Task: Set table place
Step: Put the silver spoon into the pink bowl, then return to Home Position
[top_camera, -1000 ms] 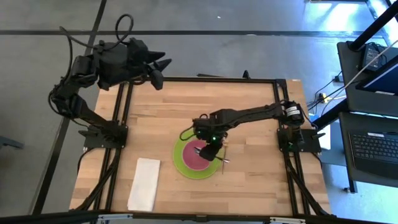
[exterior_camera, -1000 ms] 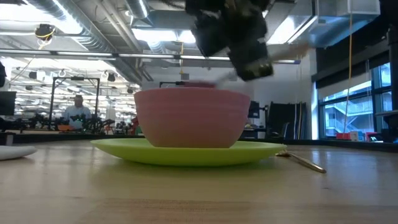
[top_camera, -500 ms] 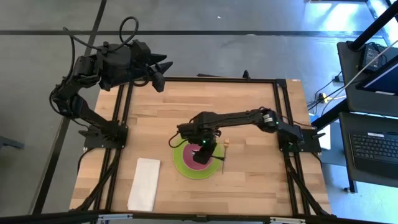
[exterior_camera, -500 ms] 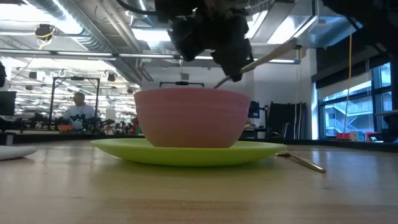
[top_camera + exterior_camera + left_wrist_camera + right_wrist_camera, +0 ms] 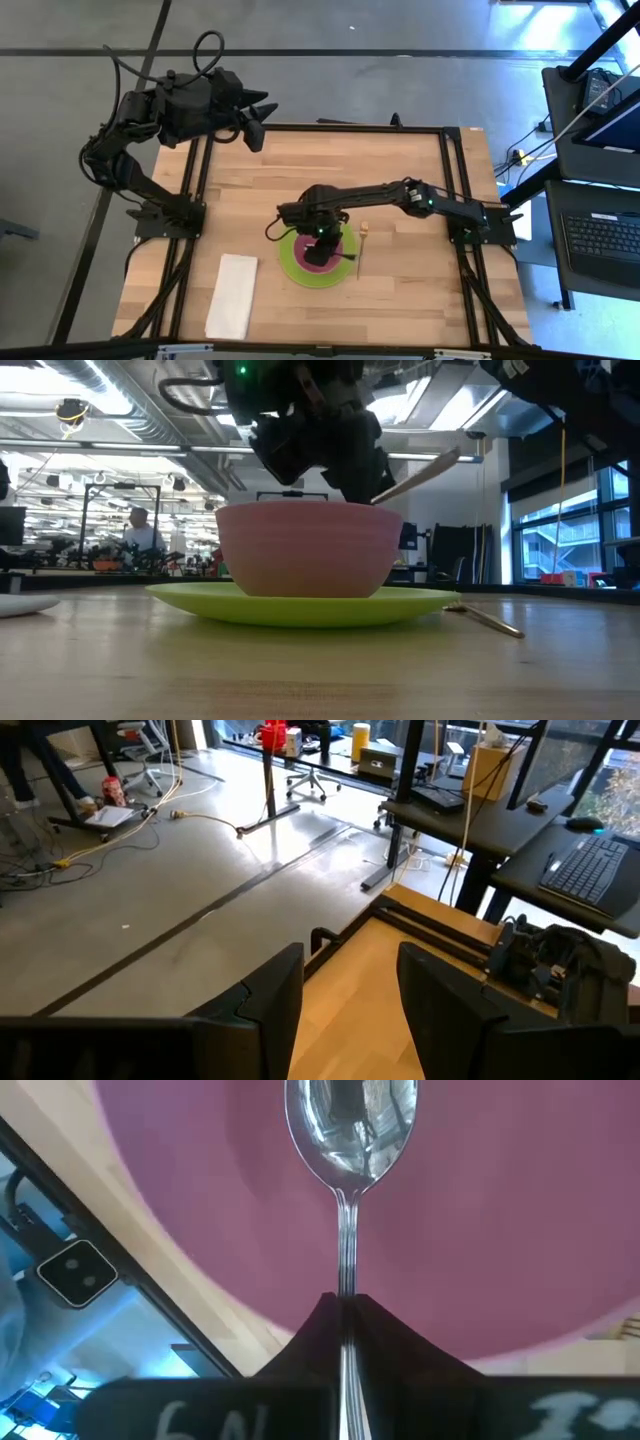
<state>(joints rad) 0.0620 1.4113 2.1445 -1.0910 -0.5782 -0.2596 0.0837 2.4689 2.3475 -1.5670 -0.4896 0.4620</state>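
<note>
A pink bowl (image 5: 318, 250) stands on a lime-green plate (image 5: 292, 262) at the middle of the wooden table (image 5: 400, 170); both also show in the low view, bowl (image 5: 305, 550) on plate (image 5: 300, 603). My right gripper (image 5: 318, 236) is over the bowl, shut on a silver spoon (image 5: 350, 1125) whose bowl end points into the pink bowl (image 5: 500, 1230). A slim gold-tipped utensil (image 5: 361, 246) lies flat on the table right of the plate. My left gripper (image 5: 262, 112) is open and empty, raised beyond the table's far left corner. My right gripper (image 5: 345, 1302) pinches the spoon's handle (image 5: 346, 1275) between its two fingers, along the handle, slanting down from above. The spoon's bowl end reaches past the fingertips into the pink bowl. Its free handle end (image 5: 425, 470) sticks up slanting behind the gripper. Whether it touches the bowl I cannot tell.
A white folded napkin (image 5: 232, 295) lies at the near left of the table. The black frame (image 5: 350, 128) edges the tabletop. Bare wood lies at the far half and the near right. Desks and a person show in the room beyond.
My right gripper has gone toward the table's left edge and down over the pink bowl with the spoon. The spoon has tipped: its bowl end has gone down into the pink bowl and its handle end slants up.
</note>
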